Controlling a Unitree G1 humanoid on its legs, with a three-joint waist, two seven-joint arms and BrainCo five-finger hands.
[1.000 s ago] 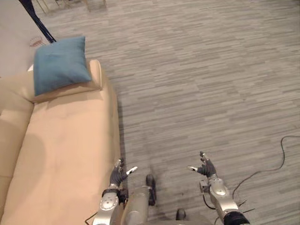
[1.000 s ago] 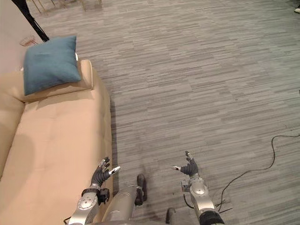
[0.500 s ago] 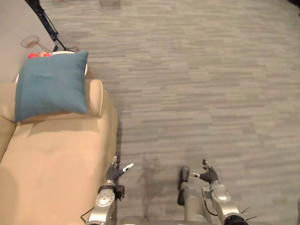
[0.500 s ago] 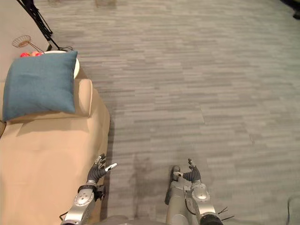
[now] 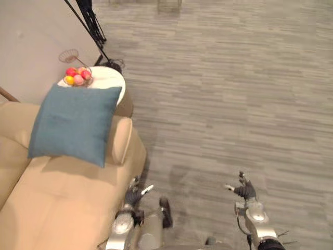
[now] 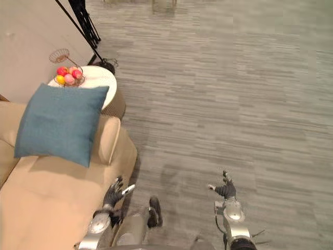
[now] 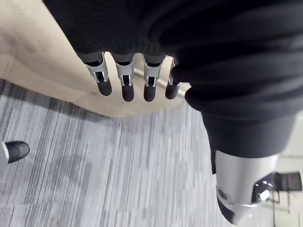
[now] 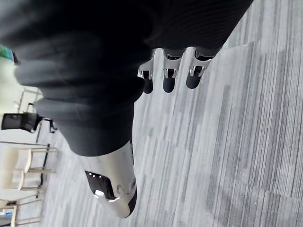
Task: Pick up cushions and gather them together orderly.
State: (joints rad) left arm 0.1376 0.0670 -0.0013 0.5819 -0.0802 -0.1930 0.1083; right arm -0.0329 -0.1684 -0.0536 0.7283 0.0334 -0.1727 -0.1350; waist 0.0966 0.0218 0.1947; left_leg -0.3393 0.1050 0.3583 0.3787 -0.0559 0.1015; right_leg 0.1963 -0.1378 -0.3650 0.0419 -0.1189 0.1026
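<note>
A teal square cushion [image 5: 73,124] leans on the armrest at the far end of the beige sofa [image 5: 52,208]. My left hand [image 5: 133,193] hangs low beside the sofa's front edge, well short of the cushion, with relaxed fingers [image 7: 124,86] holding nothing. Over the grey floor, my right hand [image 5: 244,190] is also open and empty, its fingers [image 8: 169,79] straight.
A small round white side table [image 5: 106,79] stands past the sofa's armrest, carrying a wire basket of fruit. A black tripod [image 5: 89,21] rises behind it by the wall. Grey plank floor [image 5: 234,94] stretches wide to the right.
The camera has swung, so the side table and basket now show fully and the cushion sits lower in view. Both hands stay low and open.
</note>
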